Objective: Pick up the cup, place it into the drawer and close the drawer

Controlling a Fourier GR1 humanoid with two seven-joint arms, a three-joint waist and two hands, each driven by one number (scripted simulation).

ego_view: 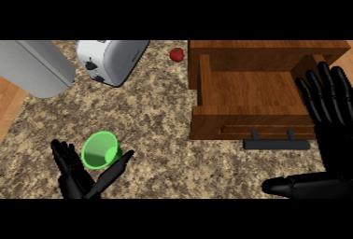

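Observation:
A green cup point(101, 150) stands upright on the speckled counter at the lower left, its mouth facing up. My left hand point(74, 177) sits just below it, fingers straight on the cup's left and thumb stretched up along its right side, not curled round it. The wooden drawer point(248, 88) stands pulled out at the upper right, with a dark handle point(276, 143) on its front. My right hand point(332, 112) is open with fingers straight up, over the drawer's right side wall.
A silver toaster point(110, 58) stands at the back left-centre, with a large grey appliance point(34, 65) to its left. A small red object point(177, 54) lies just left of the drawer cabinet. The wooden floor point(10, 105) shows beyond the counter's left edge.

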